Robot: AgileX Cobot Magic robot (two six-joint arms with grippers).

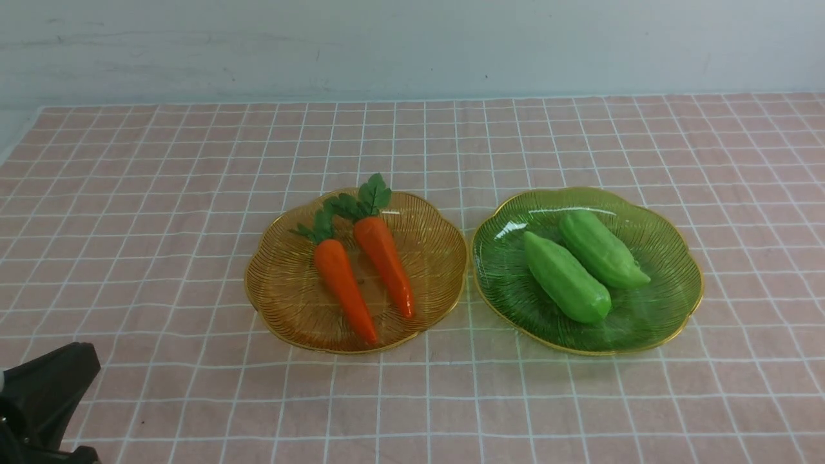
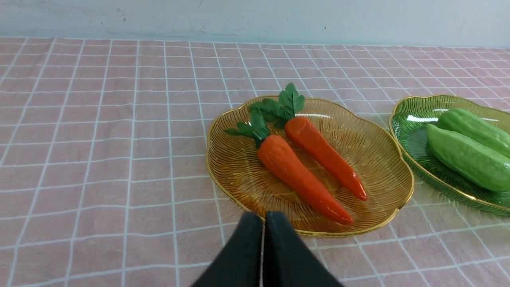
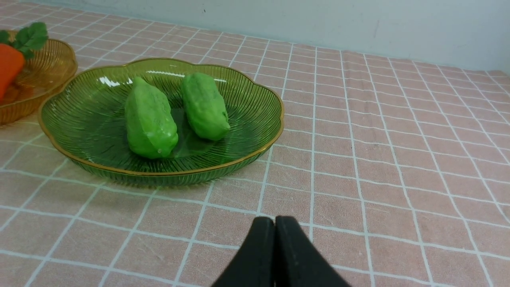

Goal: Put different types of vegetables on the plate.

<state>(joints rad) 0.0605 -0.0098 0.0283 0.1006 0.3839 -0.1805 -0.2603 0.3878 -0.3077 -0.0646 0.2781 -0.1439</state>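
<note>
The left pincer (image 2: 263,223) hangs just nearer than the amber plate (image 2: 235,167), its two black fingers pressed together with nothing between them; in the front view only a dark part of that arm shows, nearer than the amber plate and well to its left. The right pincer (image 3: 275,227) is likewise pressed together and empty, over bare cloth nearer than the green plate (image 3: 255,131) and clear of its rim.

Both plates stand on the bench (image 1: 129,258), which is covered by a pink cloth with a white grid. The amber plate sits just to the left of the green plate (image 1: 670,309), their scalloped gold rims close together but not clearly touching.

On the amber plate lie two orange carrots side by side, tips toward the near rim and green leafy tops toward the far rim. The left carrot (image 1: 344,290) reaches closer to the near rim; the right carrot (image 1: 384,261) lies just beside it and slightly farther back, its leaves overhanging the far rim.

On the green plate lie two plump light-green gourds, side by side and touching along their length. The near gourd (image 1: 566,278) lies toward the amber plate's side; the far gourd (image 1: 601,249) rests just behind it.

Beyond both plates the cloth runs to a pale wall (image 1: 412,45).
</note>
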